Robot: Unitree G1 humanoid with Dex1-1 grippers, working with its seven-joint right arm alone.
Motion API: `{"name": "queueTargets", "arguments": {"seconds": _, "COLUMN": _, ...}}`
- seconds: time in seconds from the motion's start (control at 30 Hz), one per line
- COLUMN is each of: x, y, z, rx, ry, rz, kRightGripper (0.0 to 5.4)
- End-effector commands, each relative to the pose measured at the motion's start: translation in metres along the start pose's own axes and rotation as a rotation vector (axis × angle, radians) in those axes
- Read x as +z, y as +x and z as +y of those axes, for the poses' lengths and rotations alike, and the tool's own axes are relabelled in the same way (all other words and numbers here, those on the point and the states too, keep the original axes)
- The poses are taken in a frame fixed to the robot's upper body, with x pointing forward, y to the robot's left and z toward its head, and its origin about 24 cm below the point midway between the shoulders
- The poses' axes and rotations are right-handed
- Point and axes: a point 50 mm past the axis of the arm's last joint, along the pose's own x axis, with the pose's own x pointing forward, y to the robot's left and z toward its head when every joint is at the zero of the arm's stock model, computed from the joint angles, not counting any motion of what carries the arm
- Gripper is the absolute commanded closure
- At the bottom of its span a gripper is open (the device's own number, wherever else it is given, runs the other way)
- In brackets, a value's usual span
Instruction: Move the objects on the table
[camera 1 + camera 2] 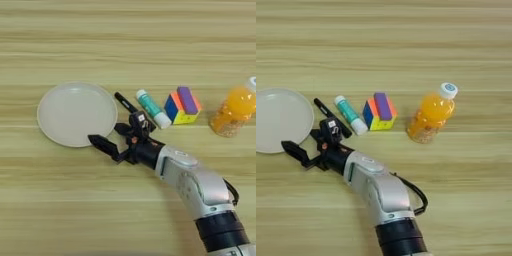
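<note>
A round pale plate (75, 112) lies left of centre on the table (125, 45). To its right a slim black marker pen (125, 102) lies slantwise, its middle partly hidden behind my gripper. Beside it lie a teal tube with a white cap (151, 108) and a small multicoloured cube (182, 106). My right gripper (103, 131) is open at the plate's near right rim with nothing between its fingers. One black finger (102, 144) reaches to the rim, and the other sits just below the marker.
An orange juice bottle with a white cap (433, 115) stands tilted to the right of the cube. My silver forearm (200, 187) comes in from the bottom right. Bare wood stretches across the far side and the near left.
</note>
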Motion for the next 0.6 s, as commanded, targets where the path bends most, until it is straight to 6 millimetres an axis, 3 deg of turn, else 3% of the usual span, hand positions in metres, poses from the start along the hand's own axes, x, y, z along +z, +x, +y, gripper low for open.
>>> {"name": "queueTargets", "arguments": {"seconds": 0.03, "x": 0.013, "y": 0.008, "z": -0.004, "rx": -0.021, "ry": -0.01, "rz": -0.022, "kRightGripper": 0.05}}
{"name": "queueTargets", "arguments": {"seconds": 0.2, "x": 0.011, "y": 0.016, "z": -0.008, "rx": -0.047, "ry": 0.03, "rz": -0.01, "kRightGripper": 0.05}}
{"name": "queueTargets", "arguments": {"seconds": 0.6, "x": 0.004, "y": 0.02, "z": -0.016, "rx": -0.083, "ry": 0.073, "rz": 0.01, "kRightGripper": 1.62}}
